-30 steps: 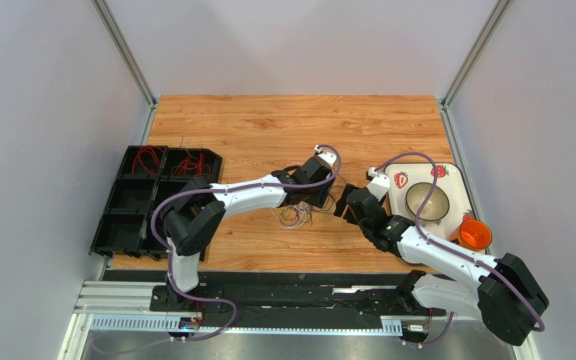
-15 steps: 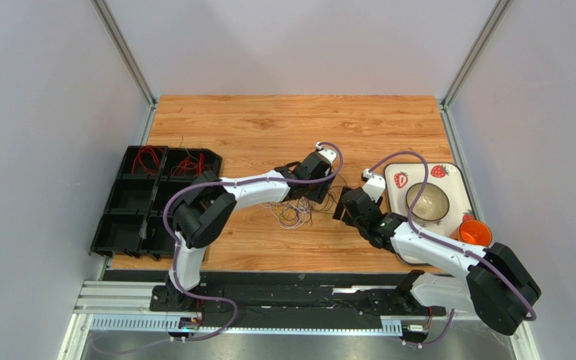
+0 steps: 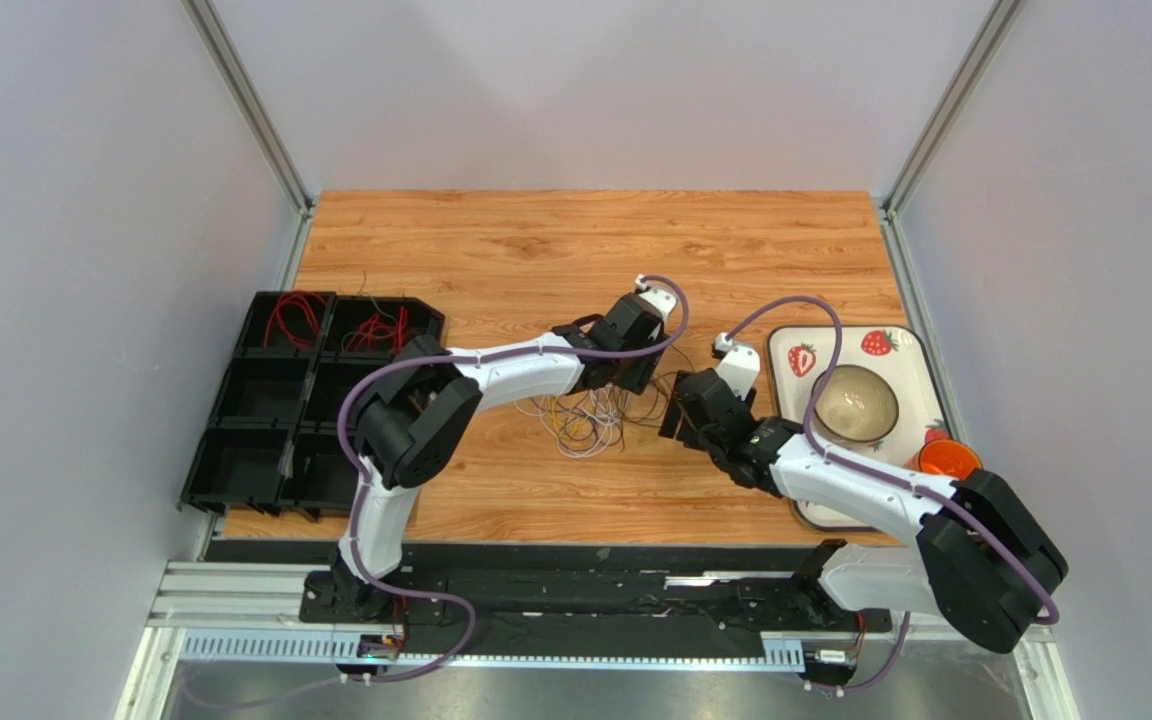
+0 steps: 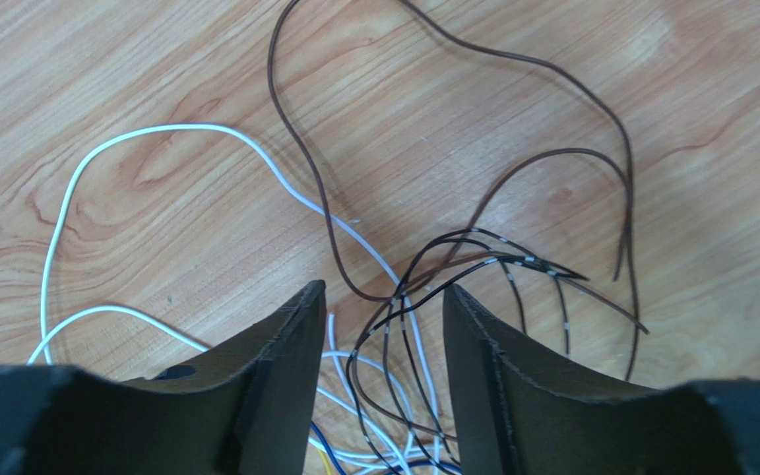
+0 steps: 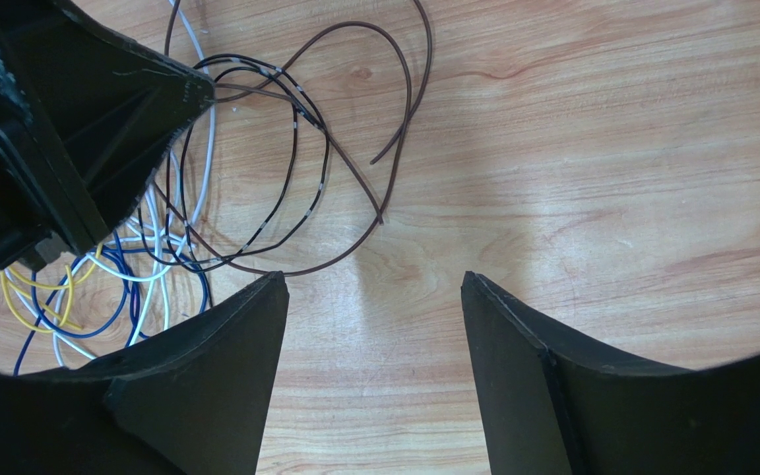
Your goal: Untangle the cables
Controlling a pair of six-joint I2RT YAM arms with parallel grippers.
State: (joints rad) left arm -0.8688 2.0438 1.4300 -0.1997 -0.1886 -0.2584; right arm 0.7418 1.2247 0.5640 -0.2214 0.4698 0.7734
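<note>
**A:** Item one: the cables (image 3: 585, 431). Location?

**B:** Centre of the table (image 3: 537, 240), one loose heap of white, blue, yellow, brown and black strands. It is in the same spot as a second ago, and no strand has been drawn clear.

**A:** Item two: left gripper (image 4: 384, 289). Change?

**B:** It has crept a little farther from the arm bases, along the heap's far edge, and its elbow has swung inward. The fingers (image 4: 275, 366) are parted. A black banded wire (image 4: 513, 259) and a white wire (image 4: 171, 127) run through the gap unpinched, so nothing is grasped.

**A:** Item three: right gripper (image 5: 366, 280). Change?

**B:** It has barely moved, still near the heap. The jaws are spread wide with bare wood between them, holding nothing. The brown wire (image 5: 426, 59) loops just ahead of one fingertip.

**A:** Other stock?

**B:** Black bins (image 3: 259, 435) at the table's left, with red wires (image 3: 297, 320) in the rear compartments.

**A:** Meaning for the task?

**B:** A judgement only: both arms are near the tangle on opposite sides. This looks like the approach stage, with separation not yet begun. The left looks best placed to close on the black strand. Its crossings with the brown and white wires could drag the whole heap along.
</note>
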